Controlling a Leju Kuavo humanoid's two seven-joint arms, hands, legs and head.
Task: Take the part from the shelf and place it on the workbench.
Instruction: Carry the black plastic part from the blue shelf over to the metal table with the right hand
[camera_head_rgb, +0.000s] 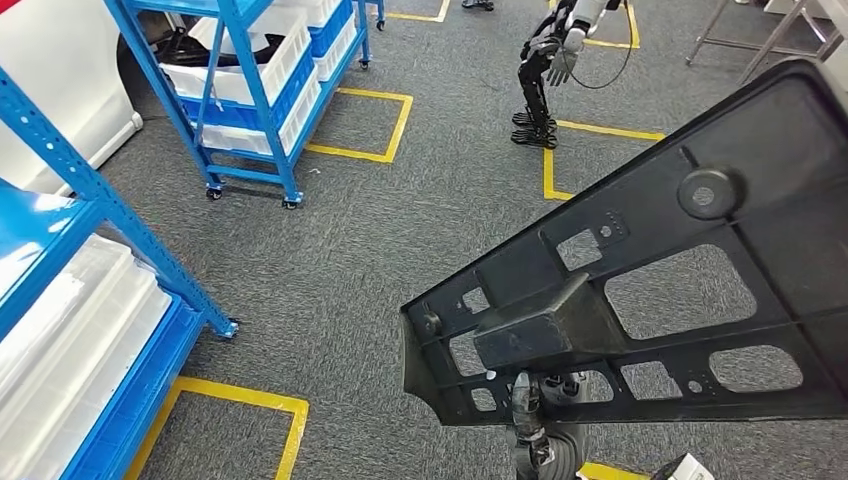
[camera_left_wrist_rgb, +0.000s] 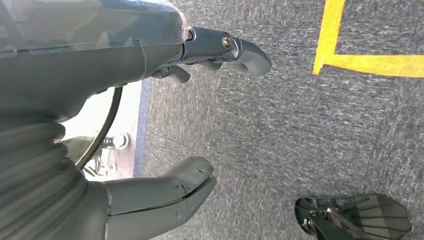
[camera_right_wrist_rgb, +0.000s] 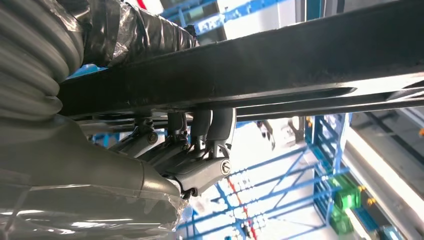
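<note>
Right hand (camera_right_wrist_rgb: 190, 150) fingers grip the black part (camera_head_rgb: 660, 290); left hand (camera_left_wrist_rgb: 165, 125) fingers spread, empty.

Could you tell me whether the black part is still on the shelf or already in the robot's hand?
In hand, off the shelf: the black part hangs over the carpet, the right hand's fingers hooked on its edge.

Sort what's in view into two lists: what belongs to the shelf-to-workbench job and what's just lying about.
Job:
- black part, carried over the floor
- right hand, gripping the part's edge
- left hand, holding nothing

Lying about:
- blue shelf with white bins
- wheeled blue rack
- another robot
- yellow floor tape
</note>
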